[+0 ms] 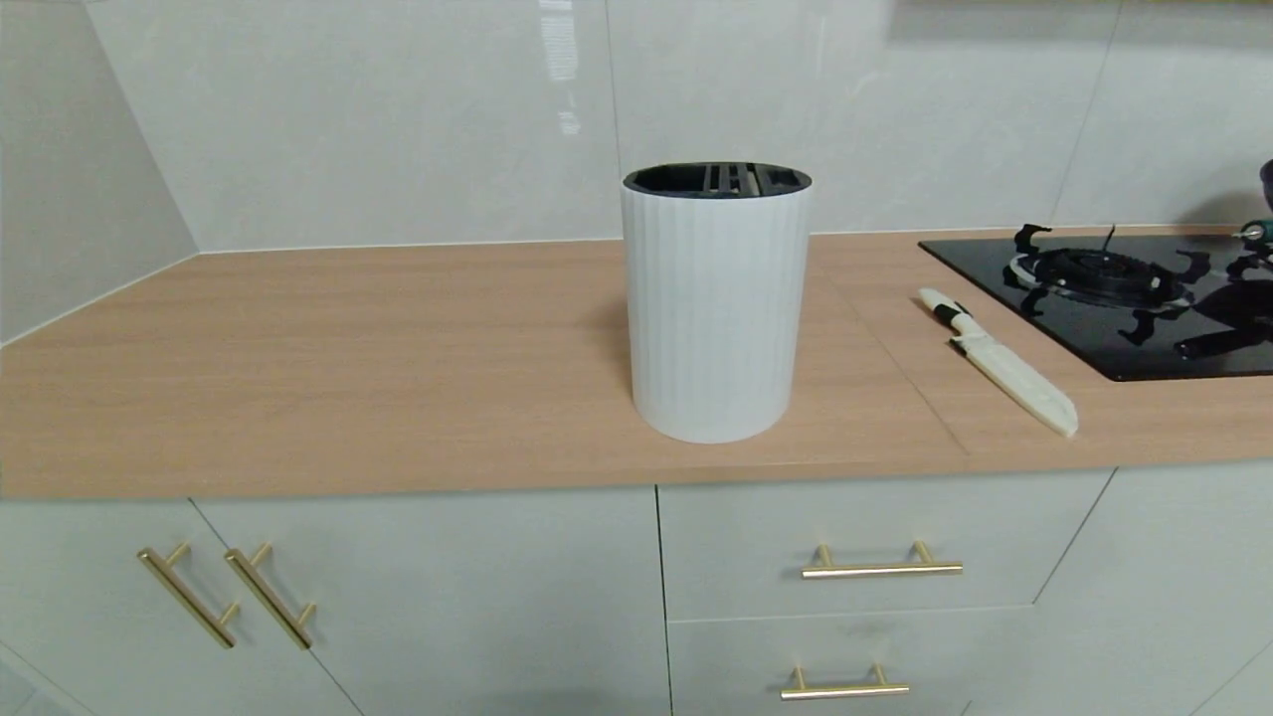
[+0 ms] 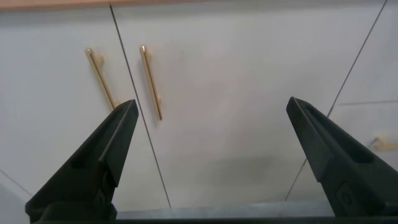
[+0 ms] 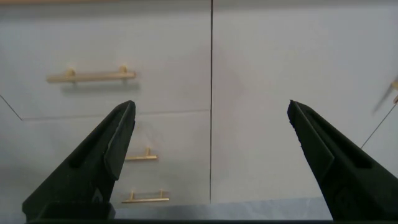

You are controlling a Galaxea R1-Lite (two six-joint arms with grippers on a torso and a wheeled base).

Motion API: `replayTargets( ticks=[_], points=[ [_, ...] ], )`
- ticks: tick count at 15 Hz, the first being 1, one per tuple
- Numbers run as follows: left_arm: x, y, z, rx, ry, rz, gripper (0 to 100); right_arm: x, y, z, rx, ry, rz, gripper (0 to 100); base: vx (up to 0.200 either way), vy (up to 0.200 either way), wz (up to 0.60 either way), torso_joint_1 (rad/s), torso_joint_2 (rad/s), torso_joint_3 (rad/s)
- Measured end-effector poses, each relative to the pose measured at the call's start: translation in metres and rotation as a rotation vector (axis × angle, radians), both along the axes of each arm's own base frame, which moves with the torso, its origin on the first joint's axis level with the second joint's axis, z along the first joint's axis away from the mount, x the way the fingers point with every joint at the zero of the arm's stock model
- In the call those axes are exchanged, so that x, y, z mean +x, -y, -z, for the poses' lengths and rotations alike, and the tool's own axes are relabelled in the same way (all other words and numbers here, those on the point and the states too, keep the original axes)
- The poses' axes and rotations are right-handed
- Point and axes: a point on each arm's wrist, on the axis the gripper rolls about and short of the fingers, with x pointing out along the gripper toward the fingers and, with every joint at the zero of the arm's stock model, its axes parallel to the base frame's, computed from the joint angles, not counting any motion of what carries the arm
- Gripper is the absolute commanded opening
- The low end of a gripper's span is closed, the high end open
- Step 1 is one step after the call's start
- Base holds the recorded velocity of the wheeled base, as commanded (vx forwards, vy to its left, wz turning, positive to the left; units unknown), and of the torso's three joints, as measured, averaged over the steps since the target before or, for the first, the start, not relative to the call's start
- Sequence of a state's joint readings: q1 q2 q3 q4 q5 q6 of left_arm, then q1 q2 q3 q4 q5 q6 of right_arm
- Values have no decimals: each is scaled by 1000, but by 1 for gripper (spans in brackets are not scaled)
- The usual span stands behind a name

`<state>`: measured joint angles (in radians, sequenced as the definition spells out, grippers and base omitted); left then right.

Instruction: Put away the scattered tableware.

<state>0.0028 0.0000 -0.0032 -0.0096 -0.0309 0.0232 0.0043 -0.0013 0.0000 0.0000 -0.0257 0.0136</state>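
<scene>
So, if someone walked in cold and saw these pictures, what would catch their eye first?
Most likely the tall white ribbed holder with its black slotted top, standing in the middle of the wooden counter near the front edge. After that, the cream knife lying flat to the holder's right, between it and the black gas hob at the counter's right end.

The gas hob [image 1: 1104,343] and a dark object [image 1: 1267,177] behind it are cut by the head view's right edge. The knife holder [image 1: 714,308] is too dark inside to tell.
</scene>
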Motion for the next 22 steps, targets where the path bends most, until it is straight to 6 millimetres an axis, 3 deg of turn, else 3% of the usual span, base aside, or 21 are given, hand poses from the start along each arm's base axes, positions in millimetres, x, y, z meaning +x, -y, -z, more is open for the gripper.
replayTargets(
  ticks=[22],
  points=[
    [0,0,0,0,0,0,100,0,0,0,0,0,0,100,0,0,0,217,-528,-311]
  ],
)
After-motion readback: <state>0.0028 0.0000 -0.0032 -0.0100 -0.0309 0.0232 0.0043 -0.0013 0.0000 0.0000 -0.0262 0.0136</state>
